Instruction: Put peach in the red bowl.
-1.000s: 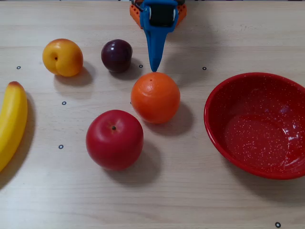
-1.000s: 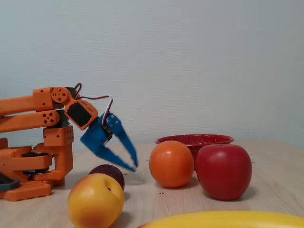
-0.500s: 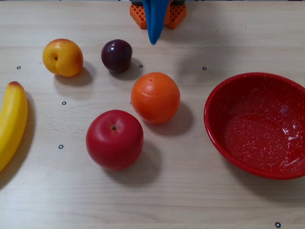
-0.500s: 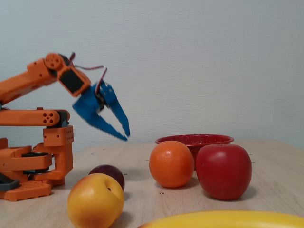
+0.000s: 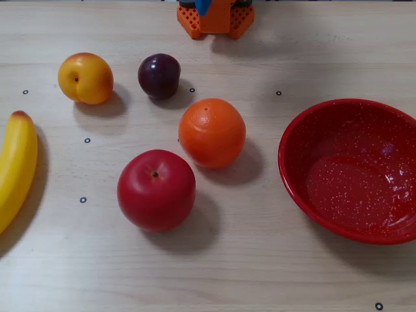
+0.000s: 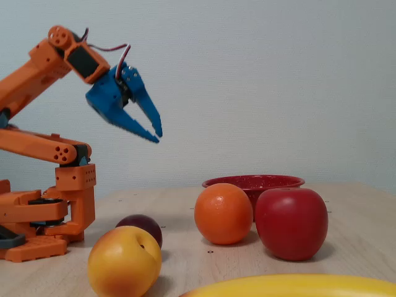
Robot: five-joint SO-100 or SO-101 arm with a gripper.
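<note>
The peach (image 5: pixel 85 78) is small, yellow-orange with a reddish blush and a dimple, at the top left of the table in a fixed view, and low in the foreground in the other fixed view (image 6: pixel 124 261). The red bowl (image 5: pixel 354 169), glossy with white speckles, stands empty at the right; only its rim (image 6: pixel 253 182) shows behind the fruit from the side. My blue gripper (image 6: pixel 156 134) hangs high in the air above the arm's base, jaws slightly parted and empty, well away from the peach.
A dark plum (image 5: pixel 158 75) lies right of the peach. An orange (image 5: pixel 212 132) and a red apple (image 5: pixel 156 190) sit mid-table between peach and bowl. A banana (image 5: pixel 14 167) lies at the left edge. The arm's orange base (image 5: pixel 216 18) stands at the far edge.
</note>
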